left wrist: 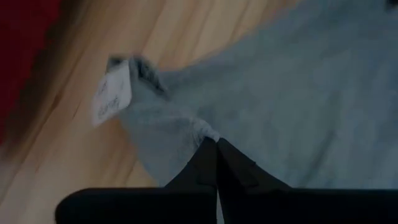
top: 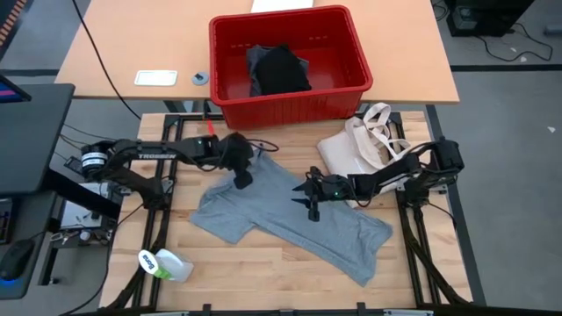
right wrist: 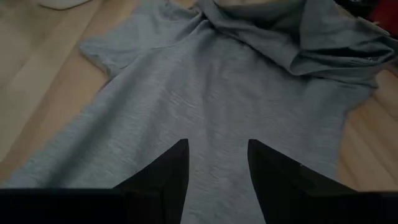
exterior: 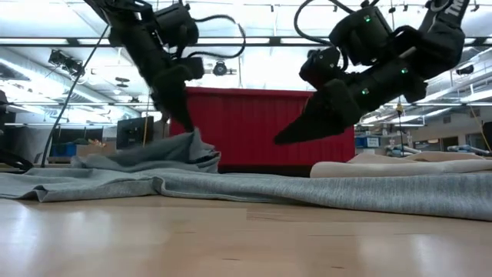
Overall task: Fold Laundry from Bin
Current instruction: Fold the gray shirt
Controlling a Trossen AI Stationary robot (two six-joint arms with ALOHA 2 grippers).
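A pale wood counter [top: 263,272] carries a grey T-shirt [top: 290,219] spread flat and crumpled, lying diagonally between the two arms. Behind it sits the red bin [top: 290,96] with dark garments [top: 279,68] inside; a cream tote [top: 364,140] lies just beside the bin. A green-capped bottle [top: 164,264] lies near the front edge. The low view shows a lit workshop ceiling beyond the counter. Only the left wrist view shows a white label [left wrist: 112,96] at the shirt's edge, where the left end effector [top: 241,178] is pressed together, pinching a raised fold of the T-shirt. The right end effector [top: 313,209] hangs spread above the shirt's middle, holding nothing
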